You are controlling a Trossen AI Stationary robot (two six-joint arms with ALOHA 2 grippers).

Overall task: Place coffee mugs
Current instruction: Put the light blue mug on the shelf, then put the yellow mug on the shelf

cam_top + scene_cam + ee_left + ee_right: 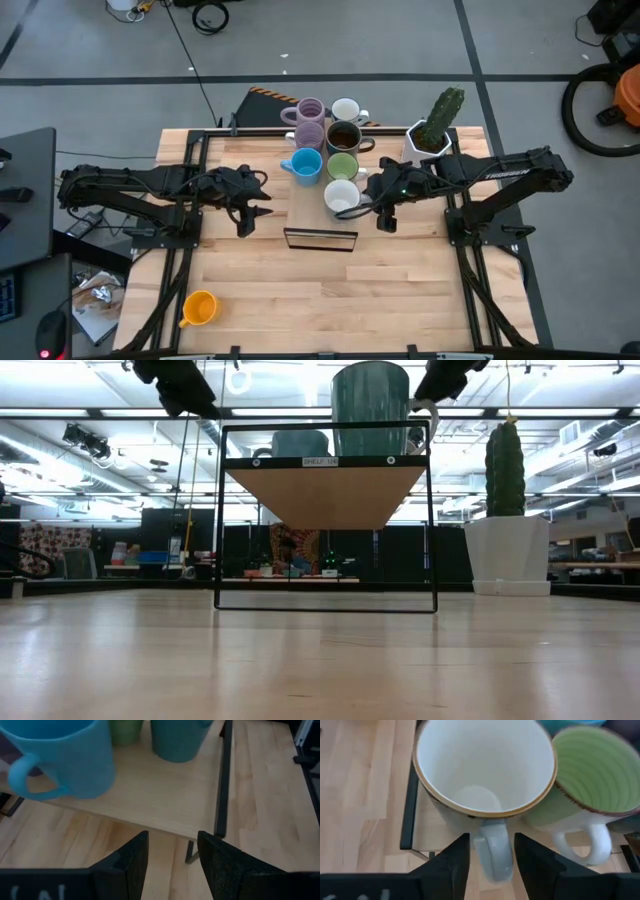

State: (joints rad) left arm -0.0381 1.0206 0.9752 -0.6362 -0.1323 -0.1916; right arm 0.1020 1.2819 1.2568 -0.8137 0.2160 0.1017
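— Since the white mug stands at the front edge of the little shelf, which way does its handle lie from the right gripper?

— Straight toward it. In the right wrist view the handle sits in the gap between the two fingers, which stand apart on either side of it; whether they touch it I cannot tell. Just beside that mug is the green mug, rims almost meeting.

— And the rest?

— Seven mugs crowd the shelf near the tabletop's back edge; the blue mug is on the left side, its handle pointing toward the left arm. The orange mug lies alone near the tabletop's front left corner, well apart.

— So the left arm is nearer that one?

— I'd judge so. The left gripper hovers off the shelf's left edge, fingers parted, holding nothing.
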